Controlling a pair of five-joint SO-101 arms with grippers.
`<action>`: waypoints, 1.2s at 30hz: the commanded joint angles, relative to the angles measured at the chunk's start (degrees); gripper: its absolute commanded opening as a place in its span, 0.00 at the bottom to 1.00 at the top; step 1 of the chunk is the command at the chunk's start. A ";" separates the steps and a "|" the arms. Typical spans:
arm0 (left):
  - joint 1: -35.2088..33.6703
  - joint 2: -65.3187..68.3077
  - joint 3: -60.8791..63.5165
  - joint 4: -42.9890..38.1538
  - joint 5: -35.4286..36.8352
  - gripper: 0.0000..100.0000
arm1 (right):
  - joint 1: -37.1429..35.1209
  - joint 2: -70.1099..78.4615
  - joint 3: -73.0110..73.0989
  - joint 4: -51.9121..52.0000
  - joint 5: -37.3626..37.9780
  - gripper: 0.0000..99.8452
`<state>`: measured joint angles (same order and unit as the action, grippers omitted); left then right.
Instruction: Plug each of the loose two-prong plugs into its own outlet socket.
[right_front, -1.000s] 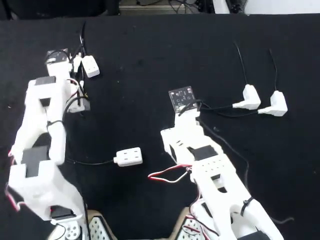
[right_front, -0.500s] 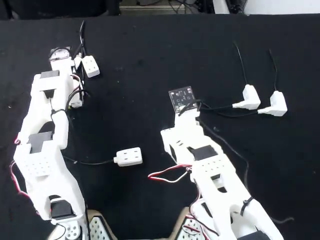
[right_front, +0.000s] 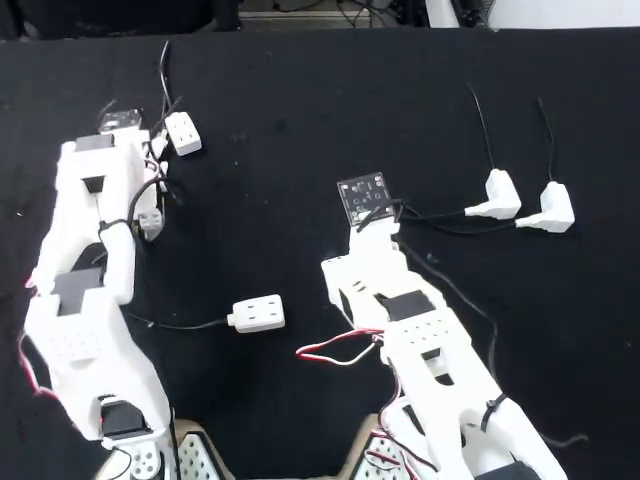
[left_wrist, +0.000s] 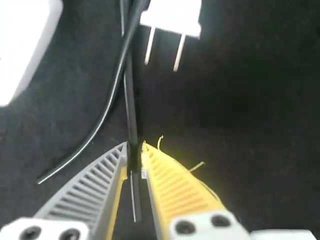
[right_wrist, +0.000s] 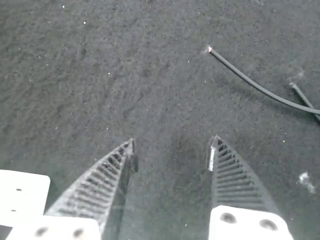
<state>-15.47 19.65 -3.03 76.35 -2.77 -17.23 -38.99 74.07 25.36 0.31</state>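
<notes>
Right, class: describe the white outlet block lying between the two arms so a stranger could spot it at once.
On the black table, look at the gap between the two white arms. There lies a white outlet block, a thin black cord running from it toward the left arm. Unlike the other white block up by that arm's wrist, it lies alone.
</notes>
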 joint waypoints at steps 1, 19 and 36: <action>-0.75 -10.37 -2.59 4.13 -0.18 0.03 | 0.09 -1.89 -0.57 -1.41 0.00 0.22; 0.04 -44.75 -2.59 16.97 -4.48 0.03 | 0.09 -1.89 -0.48 -1.41 0.00 0.22; 22.64 -54.95 7.43 23.91 -9.23 0.03 | 3.25 -1.98 -1.10 -0.97 -0.44 0.22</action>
<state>3.87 -34.07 0.40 100.09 -9.19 -17.23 -38.99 74.07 25.36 0.31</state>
